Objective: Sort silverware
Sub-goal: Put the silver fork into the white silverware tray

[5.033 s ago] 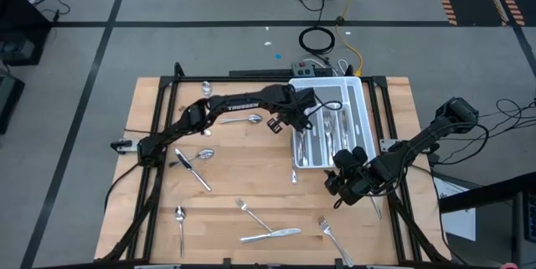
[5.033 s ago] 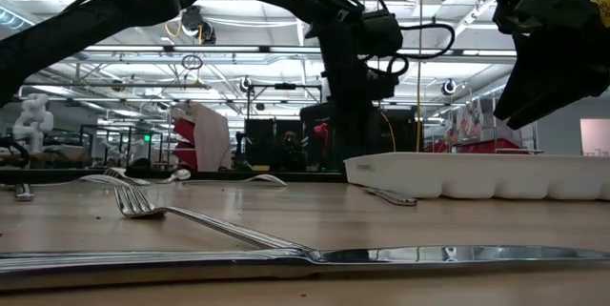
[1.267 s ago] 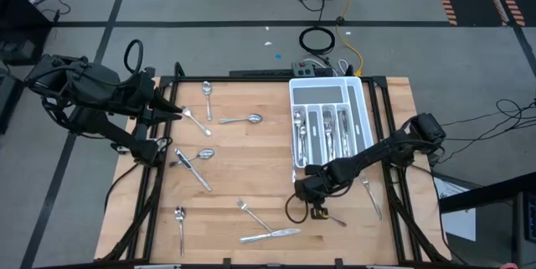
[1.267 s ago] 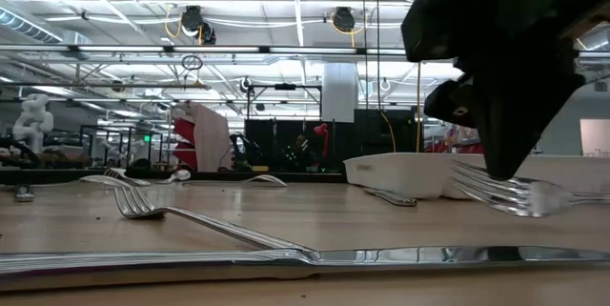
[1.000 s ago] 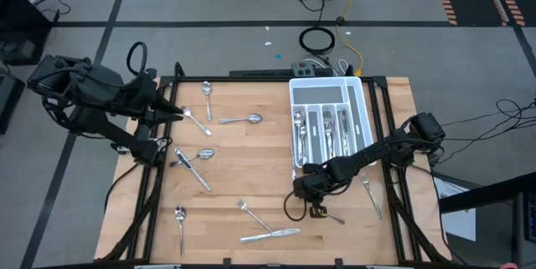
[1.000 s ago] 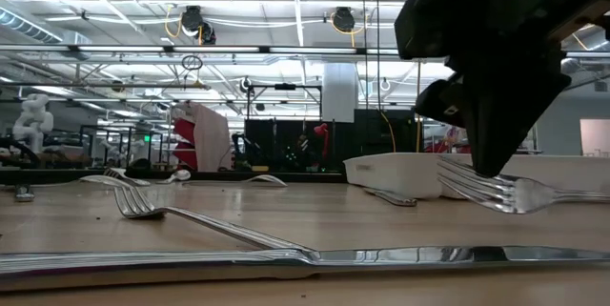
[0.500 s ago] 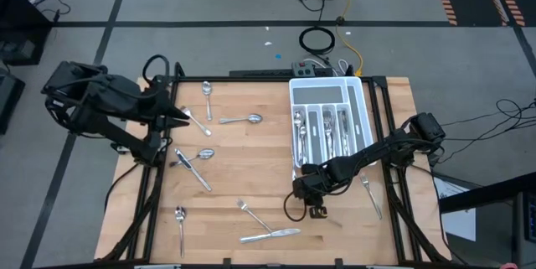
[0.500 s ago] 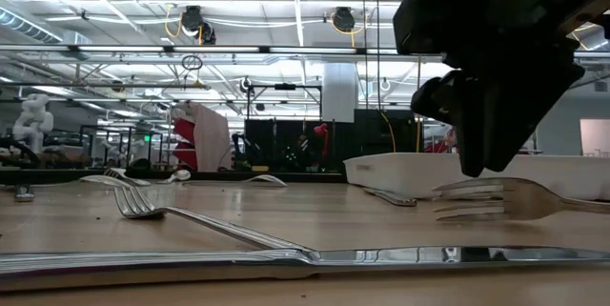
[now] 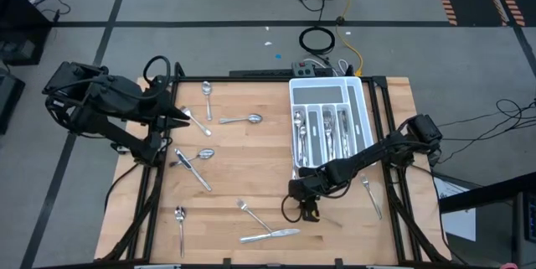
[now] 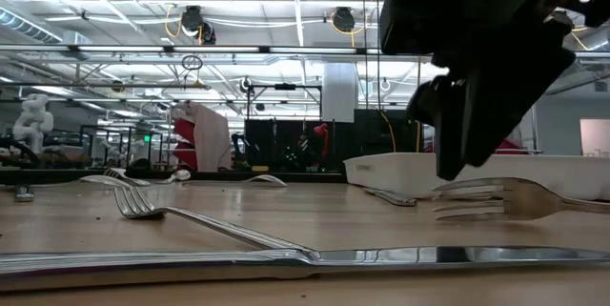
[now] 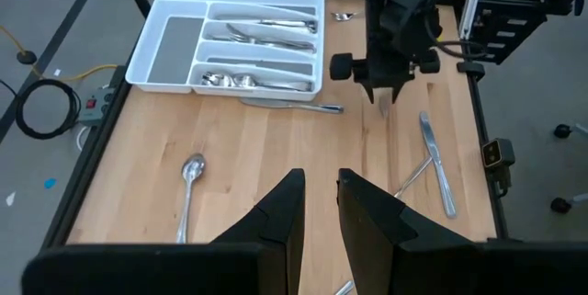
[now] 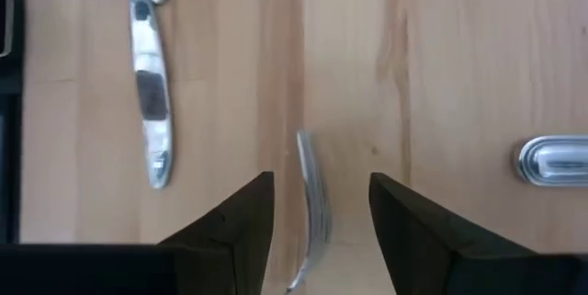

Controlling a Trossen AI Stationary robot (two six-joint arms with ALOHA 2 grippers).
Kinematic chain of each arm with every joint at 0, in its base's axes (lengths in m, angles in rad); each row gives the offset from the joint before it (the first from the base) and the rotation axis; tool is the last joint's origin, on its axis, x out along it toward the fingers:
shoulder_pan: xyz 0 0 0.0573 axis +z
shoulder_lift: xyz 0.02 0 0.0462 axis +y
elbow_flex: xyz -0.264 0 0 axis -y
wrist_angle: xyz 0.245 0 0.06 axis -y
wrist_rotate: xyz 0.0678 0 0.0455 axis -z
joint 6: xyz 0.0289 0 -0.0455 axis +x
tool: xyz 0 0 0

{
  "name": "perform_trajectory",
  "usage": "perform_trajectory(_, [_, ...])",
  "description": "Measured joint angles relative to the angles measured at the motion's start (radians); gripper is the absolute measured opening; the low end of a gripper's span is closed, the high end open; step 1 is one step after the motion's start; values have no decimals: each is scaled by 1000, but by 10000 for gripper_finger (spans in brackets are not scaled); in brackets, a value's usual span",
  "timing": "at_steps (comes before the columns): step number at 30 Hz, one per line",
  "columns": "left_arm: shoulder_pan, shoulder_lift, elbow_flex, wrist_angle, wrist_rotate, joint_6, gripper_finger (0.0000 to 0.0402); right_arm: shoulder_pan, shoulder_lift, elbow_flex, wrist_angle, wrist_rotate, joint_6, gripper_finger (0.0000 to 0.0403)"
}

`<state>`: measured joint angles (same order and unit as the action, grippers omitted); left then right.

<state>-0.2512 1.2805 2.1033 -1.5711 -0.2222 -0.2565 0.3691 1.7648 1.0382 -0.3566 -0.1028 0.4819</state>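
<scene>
Between the spread fingers of the right gripper (image 12: 315,231) lies a fork (image 12: 312,198) on the table (image 12: 441,65), unheld. Left gripper (image 11: 317,208) hovers with 2 fingers slightly apart.

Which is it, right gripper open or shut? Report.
Open. In the right wrist view the right gripper has its fingers apart, the fork lying between them with wood showing each side.

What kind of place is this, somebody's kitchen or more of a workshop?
Most likely a robotics lab or workshop hall: the wooden table stands on a grey floor with taped lines, loose cables lie behind it, and the low view shows a big industrial ceiling.
</scene>
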Motion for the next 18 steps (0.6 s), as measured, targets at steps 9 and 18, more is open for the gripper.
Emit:
perform_trajectory(9, [0,0,0,0,0,0,73,21,70,1,-23,16,9,153])
perform_trajectory(18, [0,0,0,0,0,1,73,11,81,7,-24,31,27,4])
